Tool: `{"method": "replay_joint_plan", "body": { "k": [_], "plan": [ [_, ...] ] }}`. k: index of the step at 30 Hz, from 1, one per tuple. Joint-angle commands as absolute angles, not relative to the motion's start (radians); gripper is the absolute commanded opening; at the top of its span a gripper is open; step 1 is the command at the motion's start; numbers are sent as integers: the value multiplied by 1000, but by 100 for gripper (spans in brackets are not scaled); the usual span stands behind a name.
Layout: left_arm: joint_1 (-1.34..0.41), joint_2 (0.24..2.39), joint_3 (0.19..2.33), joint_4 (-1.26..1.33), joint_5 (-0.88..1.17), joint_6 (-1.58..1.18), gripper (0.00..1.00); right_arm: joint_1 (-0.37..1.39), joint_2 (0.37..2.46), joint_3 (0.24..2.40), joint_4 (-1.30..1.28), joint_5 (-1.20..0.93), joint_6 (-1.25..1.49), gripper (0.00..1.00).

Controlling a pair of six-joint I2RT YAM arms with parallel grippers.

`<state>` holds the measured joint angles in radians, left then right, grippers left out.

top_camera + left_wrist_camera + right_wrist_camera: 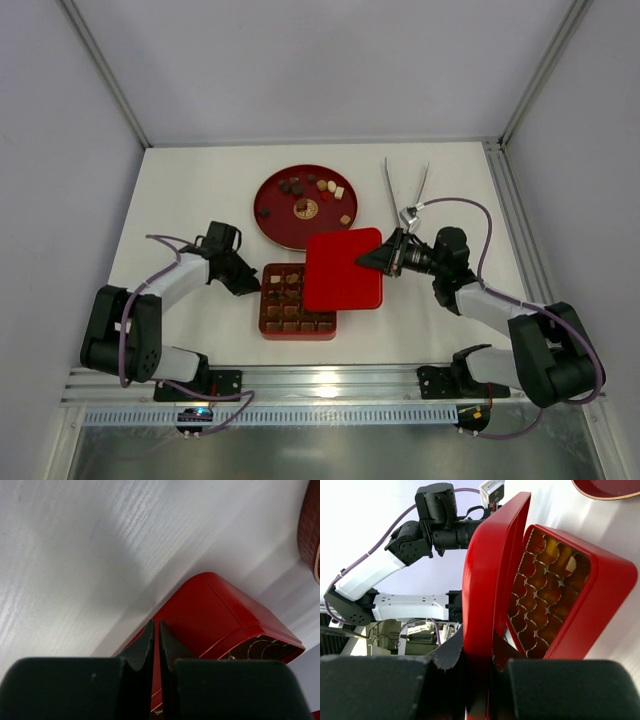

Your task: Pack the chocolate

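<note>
Over the box point(283, 312), right arm point(490, 305) bent inward, fingers point(447, 659) pinching tilted lid point(343, 272)

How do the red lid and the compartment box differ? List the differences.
The lid is a plain flat panel; the box is deeper, divided into a grid. The lid is pinched in the right gripper and tilted; the box rests flat on the table. Both are red, square, round-cornered.

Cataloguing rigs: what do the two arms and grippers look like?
The left arm and right arm have white shells between bulky black joints, each with a purple cable. The left gripper and right gripper have dark matte jaws with straight inner edges.
</note>
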<state>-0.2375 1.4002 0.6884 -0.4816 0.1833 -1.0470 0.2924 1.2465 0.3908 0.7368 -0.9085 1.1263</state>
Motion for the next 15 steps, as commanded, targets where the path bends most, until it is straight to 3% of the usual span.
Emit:
{"method": "replay_joint_plan", "body": {
  "k": [1,15],
  "plan": [
    [-271,1396,716,-430,172,-1115,3,290,1247,379,965,-922,1186,4],
    [-325,1356,686,-413,138,-1154,4,318,1479,226,1472,-885,1371,4]
  ]
}}
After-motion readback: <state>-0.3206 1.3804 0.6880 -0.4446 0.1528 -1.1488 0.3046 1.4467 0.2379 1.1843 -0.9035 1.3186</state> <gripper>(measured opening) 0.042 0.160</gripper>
